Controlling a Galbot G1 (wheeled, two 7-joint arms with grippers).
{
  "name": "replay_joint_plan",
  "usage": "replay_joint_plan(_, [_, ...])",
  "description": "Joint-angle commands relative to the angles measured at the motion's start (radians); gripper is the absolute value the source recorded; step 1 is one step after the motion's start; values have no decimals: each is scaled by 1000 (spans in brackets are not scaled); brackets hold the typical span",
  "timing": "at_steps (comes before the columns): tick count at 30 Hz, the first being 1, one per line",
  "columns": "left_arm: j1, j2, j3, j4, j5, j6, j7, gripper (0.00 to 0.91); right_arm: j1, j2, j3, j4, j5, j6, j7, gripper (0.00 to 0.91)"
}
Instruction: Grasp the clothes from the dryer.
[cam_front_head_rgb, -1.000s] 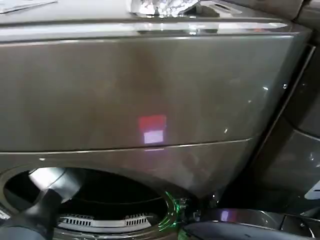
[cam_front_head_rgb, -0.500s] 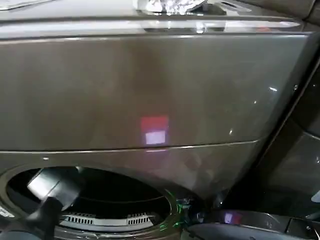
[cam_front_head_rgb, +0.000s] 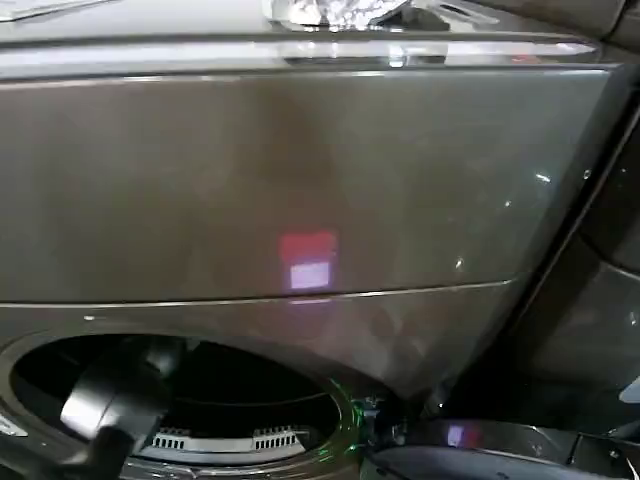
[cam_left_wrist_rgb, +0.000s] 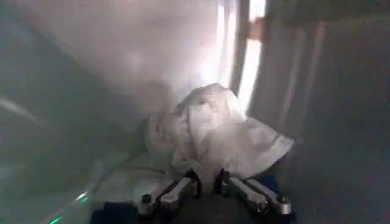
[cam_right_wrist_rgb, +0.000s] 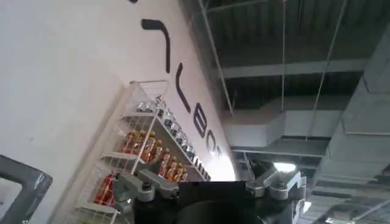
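Bronze-grey dryer (cam_front_head_rgb: 300, 180) front; left claw (cam_left_wrist_rgb: 207, 181) inside drum, nearly pressed together, touching white cloth (cam_left_wrist_rgb: 213, 134). Right claw (cam_right_wrist_rgb: 210, 182) spread, raised toward ceiling.

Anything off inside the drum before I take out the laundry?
Nothing stands out. The white cloth hangs bunched from the left gripper, whose fingers sit close together at the cloth's near edge. The dryer looks undamaged.
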Motion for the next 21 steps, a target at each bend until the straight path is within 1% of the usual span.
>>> replay_joint_plan(1, [131, -8, -109, -237, -152, -47, -271, 0, -5, 1, 4, 2, -2, -9, 8, 907])
replay_joint_plan(4, [157, -17, -133, -285, -173, -75, -333, 0, -9, 0, 10, 1, -2, -12, 9, 907])
replay_joint_plan(8, [190, -36, -169, -328, -180, -90, -393, 0, -11, -3, 13, 3, -9, -15, 4, 907])
replay_joint_plan(14, [191, -61, -222, -323, -161, -113, -472, 0, -13, -8, 14, 3, -35, -9, -5, 907])
replay_joint_plan(16, [181, -71, -241, -309, -158, -122, -526, 0, -14, -8, 14, -3, -45, -1, -5, 907])
replay_joint_plan(21, [182, -81, -251, -315, -141, -129, -557, 0, -15, -7, 18, -7, -50, 3, -6, 907])
